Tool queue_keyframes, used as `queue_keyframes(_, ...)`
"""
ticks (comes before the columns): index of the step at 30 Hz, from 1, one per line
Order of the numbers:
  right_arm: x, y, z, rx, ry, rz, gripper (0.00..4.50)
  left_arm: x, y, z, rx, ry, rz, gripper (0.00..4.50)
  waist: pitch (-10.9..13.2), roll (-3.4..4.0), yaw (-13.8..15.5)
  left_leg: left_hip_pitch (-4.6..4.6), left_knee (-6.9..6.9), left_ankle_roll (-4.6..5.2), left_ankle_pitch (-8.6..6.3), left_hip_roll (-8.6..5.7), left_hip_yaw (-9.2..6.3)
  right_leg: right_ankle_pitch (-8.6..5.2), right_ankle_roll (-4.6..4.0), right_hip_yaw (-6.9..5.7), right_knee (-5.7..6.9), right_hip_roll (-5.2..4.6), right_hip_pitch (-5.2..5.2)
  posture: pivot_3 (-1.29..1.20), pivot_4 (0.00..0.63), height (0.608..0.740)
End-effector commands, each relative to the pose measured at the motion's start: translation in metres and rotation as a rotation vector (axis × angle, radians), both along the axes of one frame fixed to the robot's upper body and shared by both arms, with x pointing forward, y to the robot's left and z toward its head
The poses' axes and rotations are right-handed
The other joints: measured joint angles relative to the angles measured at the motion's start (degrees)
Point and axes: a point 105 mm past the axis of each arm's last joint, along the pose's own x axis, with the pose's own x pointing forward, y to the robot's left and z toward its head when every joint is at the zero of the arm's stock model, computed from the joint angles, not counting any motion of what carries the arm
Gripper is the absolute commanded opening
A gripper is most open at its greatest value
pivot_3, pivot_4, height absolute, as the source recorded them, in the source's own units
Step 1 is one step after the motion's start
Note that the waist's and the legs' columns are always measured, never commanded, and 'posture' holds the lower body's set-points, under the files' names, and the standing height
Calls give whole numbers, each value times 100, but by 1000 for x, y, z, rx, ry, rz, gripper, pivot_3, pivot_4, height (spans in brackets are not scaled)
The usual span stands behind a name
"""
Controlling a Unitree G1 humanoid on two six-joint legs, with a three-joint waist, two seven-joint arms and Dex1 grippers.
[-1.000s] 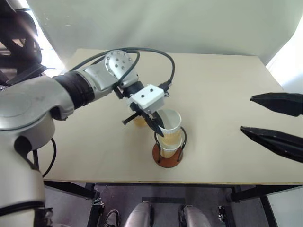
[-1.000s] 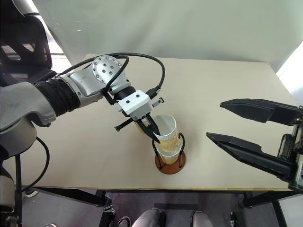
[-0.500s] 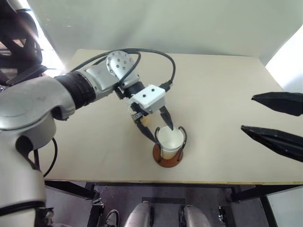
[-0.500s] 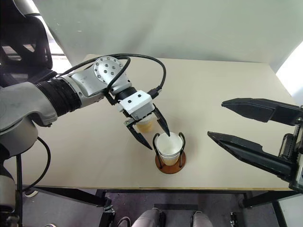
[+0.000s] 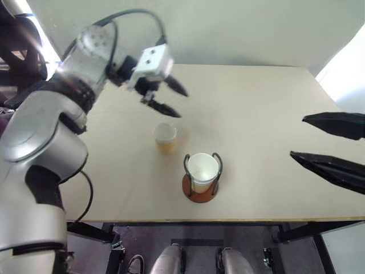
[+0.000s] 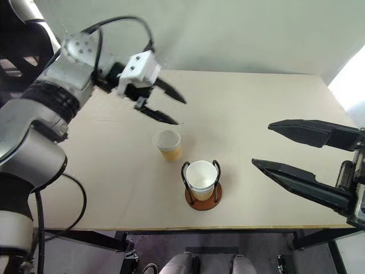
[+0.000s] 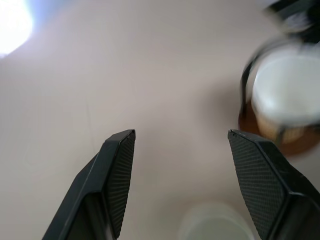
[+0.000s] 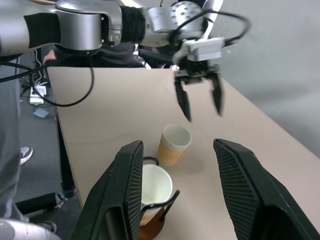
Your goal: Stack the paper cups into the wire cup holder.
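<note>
A: How far along is the stacking?

B: Partly done, by my reading. The wire cup holder stands near the front edge of the bench, about midway along it, and it has paper cups nested in it. A white rim shows at the top between the two wire loops. From above I can't count how many are in the stack.

A: What's left?

B: One loose paper cup stands upright on the bench just behind the holder and a little toward the left edge, apart from it. It looks empty. That one has yet to go in.

A: And the claws?

B: The left claw hangs above the bench behind the loose cup, fingers spread apart, holding nothing. The right claw sits over the right side of the bench, well apart from the cups, its jaws also apart and empty.

A: Next move?

B: Probably the left claw comes down on the loose cup.
</note>
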Motion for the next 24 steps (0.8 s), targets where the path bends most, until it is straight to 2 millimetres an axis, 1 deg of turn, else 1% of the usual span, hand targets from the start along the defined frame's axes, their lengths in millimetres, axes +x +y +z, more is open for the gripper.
queue_keyframes(1, 4, -4, 9, 27, -32, 32, 2244, -3, 22, -10, 22, 46, 54, 3142, 1, -7, 2, -13, 9, -3, 2, 7, -14, -2, 2, 6, 0, 4, -2, 0, 150, 740)
queue_keyframes(2, 5, -4, 9, 26, -33, 39, 2244, -3, 24, -14, 31, 54, 62, 3142, 0, -14, 31, -16, 8, -4, 6, 4, -10, -2, 1, -2, 0, 15, -9, 0, 150, 740)
queue_keyframes(4, 7, -4, 9, 23, -34, 56, 2244, -3, 27, -23, 25, 76, 75, 3142, -3, -22, 114, -40, 17, 6, 14, 9, -26, 1, 1, -5, -1, 6, -12, 0, 150, 740)
queue_keyframes(9, 11, -4, 10, 11, -34, 83, 2244, 1, 18, -24, -27, 83, 70, 3142, -7, -28, 213, -51, 18, 17, 20, -12, -25, 7, 4, -26, -4, -9, -15, 0, 150, 740)
queue_keyframes(11, 11, -4, 11, 7, -35, 87, 2244, 1, 16, -28, -22, 90, 66, 3142, -9, -34, 204, -52, 17, 21, 25, -20, -17, 11, 9, -21, -4, -12, -14, 0, 150, 740)
queue_keyframes(15, 12, -4, 12, 2, -35, 89, 2244, 2, 12, -44, 16, 108, 51, 3142, -8, -30, 170, -36, 13, 23, 27, -24, -1, 15, 16, -10, -1, -24, -12, 0, 150, 740)
queue_keyframes(17, 11, -3, 12, 0, -35, 88, 2244, 2, 7, -53, 24, 123, 38, 3142, -9, -31, 159, -33, 13, 24, 33, -26, 6, 14, 17, -4, -1, -15, -12, 0, 150, 740)
queue_keyframes(18, 11, -3, 12, -2, -35, 87, 2244, 2, 5, -56, 25, 129, 31, 3142, -6, -28, 163, -33, 14, 27, 35, -20, 2, 15, 19, -7, -1, -24, -12, 0, 150, 740)
queue_keyframes(24, 11, -3, 13, -6, -35, 80, 2244, 4, -1, -72, 56, 136, 11, 3142, -5, -29, 163, -36, 16, 27, 46, -20, 3, 26, 21, -2, 0, -19, -13, 0, 150, 740)
